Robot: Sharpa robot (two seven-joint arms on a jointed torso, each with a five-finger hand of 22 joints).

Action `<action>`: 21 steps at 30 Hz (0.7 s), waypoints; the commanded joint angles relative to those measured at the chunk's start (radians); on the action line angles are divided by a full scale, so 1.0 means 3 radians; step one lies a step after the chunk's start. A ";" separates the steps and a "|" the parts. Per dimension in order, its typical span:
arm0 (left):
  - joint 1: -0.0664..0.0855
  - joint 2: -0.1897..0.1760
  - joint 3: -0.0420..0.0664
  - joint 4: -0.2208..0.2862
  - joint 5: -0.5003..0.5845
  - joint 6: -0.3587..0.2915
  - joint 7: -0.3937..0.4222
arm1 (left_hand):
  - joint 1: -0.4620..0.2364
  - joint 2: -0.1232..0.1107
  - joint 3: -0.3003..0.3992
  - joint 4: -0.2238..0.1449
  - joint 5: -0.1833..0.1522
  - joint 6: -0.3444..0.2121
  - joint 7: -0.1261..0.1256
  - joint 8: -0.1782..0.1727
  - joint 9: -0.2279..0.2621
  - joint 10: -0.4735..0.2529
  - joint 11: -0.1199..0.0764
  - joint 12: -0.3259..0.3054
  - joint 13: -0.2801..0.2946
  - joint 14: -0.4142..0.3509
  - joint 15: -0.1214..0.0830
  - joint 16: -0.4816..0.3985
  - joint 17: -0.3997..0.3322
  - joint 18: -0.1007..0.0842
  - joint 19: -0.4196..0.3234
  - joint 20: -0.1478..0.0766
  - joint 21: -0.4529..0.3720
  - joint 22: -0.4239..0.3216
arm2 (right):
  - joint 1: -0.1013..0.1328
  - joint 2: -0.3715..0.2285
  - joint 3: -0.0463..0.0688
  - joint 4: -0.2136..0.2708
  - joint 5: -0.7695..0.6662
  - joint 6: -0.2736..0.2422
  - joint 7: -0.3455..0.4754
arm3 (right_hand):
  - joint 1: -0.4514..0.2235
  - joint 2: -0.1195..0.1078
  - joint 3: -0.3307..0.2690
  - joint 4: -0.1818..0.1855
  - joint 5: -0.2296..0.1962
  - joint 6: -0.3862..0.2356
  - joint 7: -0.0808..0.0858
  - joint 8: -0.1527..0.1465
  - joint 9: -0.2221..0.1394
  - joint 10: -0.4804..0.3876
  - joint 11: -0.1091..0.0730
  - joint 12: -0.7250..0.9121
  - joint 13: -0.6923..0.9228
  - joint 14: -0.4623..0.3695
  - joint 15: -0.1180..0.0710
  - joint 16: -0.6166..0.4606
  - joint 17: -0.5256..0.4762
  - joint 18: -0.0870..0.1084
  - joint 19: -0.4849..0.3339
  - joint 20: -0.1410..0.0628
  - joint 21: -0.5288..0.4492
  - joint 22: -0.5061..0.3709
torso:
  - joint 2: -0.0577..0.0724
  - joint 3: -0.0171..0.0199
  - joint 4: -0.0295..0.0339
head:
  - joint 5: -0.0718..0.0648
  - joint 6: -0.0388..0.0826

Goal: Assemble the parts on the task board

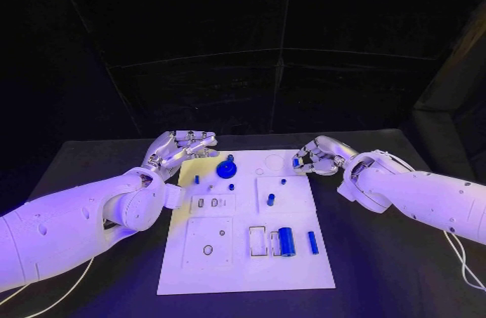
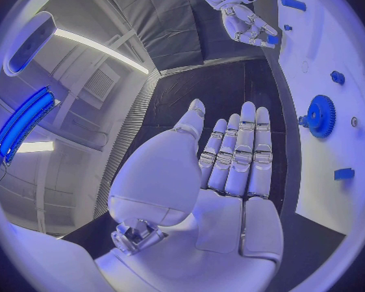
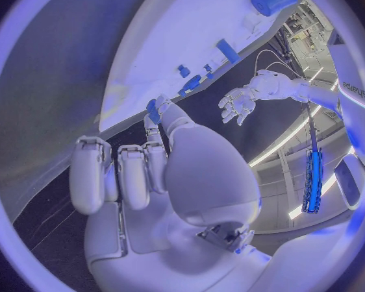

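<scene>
At the board's far right edge, the right hand is pinching a small blue part between thumb and a finger, other fingers curling in; the right wrist view is showing the same blue piece at the fingertips. That part is sitting just off the white task board, so any seating spot is lying inboard from the fingers, toward the robot's left. The part's long axis is looking roughly upright, though too small to be sure. The left hand is hovering at the board's far left corner, fingers spread and holding nothing; the left wrist view is showing its palm bare. A blue gear is standing just beside the left hand, nearer it than the right. A blue cylinder is lying lengthwise on the near half. No readable writing on the board.
</scene>
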 commanded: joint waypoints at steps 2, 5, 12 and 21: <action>0.0004 -0.0006 0.0003 0.0015 -0.0012 0.0015 0.0019 | 0.0024 0.0008 -0.0006 -0.0018 0.0016 0.0005 -0.0016 -0.0007 0.0004 -0.0002 -0.0015 0.0000 -0.0002 0.0002 0.0003 -0.0015 0.0004 0.0019 0.0026 0.0006 -0.0013 -0.0004 | 0.0039 -0.0043 0.0006 0.0259 0.0095 -0.0104 -0.0289 | -0.0033 0.0030 0.0037 0.0006 0.0017 0.0097 -0.0061 -0.0002 0.0005 0.0049 -0.0030 0.0005 0.0420 0.0246 -0.0028 0.0006 0.0317 -0.0027 0.0006 -0.0027 0.0014 0.0008 | -0.0002 -0.0009 0.0013 | 0.0000 0.0006; 0.0005 -0.0011 0.0003 0.0024 -0.0001 0.0008 0.0023 | 0.0022 0.0009 -0.0004 -0.0021 0.0016 0.0005 -0.0016 -0.0007 0.0003 -0.0002 -0.0015 0.0000 -0.0002 0.0002 0.0002 -0.0016 0.0004 0.0019 0.0027 0.0006 -0.0014 -0.0004 | 0.0070 -0.0036 0.0007 0.0407 0.0065 -0.0087 -0.0456 | -0.0041 0.0030 0.0041 0.0007 0.0018 0.0098 -0.0061 -0.0003 0.0004 0.0048 -0.0030 0.0003 0.0418 0.0245 -0.0028 0.0004 0.0313 -0.0028 0.0008 -0.0027 0.0015 0.0011 | -0.0001 -0.0007 0.0013 | 0.0014 0.0008; 0.0006 -0.0007 0.0003 0.0018 0.0115 -0.0005 0.0017 | 0.0022 0.0009 -0.0004 -0.0021 0.0016 0.0006 -0.0016 -0.0007 0.0003 -0.0001 -0.0016 0.0000 -0.0002 0.0002 0.0002 -0.0016 0.0005 0.0019 0.0027 0.0006 -0.0014 -0.0004 | 0.0100 0.0200 0.0007 0.0547 -0.0153 -0.0024 -0.0737 | -0.0070 -0.0005 0.0078 -0.0017 0.0088 0.0110 -0.0065 -0.0011 0.0001 0.0047 -0.0034 0.0002 0.0420 0.0245 -0.0032 0.0002 0.0309 -0.0029 0.0012 -0.0031 0.0017 0.0016 | -0.0029 -0.0025 0.0025 | 0.0062 -0.0027; 0.0009 -0.0009 0.0003 0.0029 0.0141 -0.0027 0.0023 | 0.0021 0.0013 -0.0001 -0.0023 0.0016 0.0010 -0.0019 -0.0006 0.0004 0.0003 -0.0017 0.0002 -0.0001 0.0002 0.0002 -0.0017 0.0005 0.0019 0.0028 0.0006 -0.0015 -0.0005 | 0.0103 0.0568 0.0006 0.0486 -0.0603 0.0076 -0.0944 | -0.0079 -0.0010 0.0084 -0.0018 0.0085 0.0111 -0.0064 -0.0013 0.0000 0.0051 -0.0034 0.0007 0.0425 0.0246 -0.0032 0.0004 0.0316 -0.0030 0.0015 -0.0031 0.0020 0.0023 | -0.0053 -0.0053 0.0074 | 0.0166 -0.0063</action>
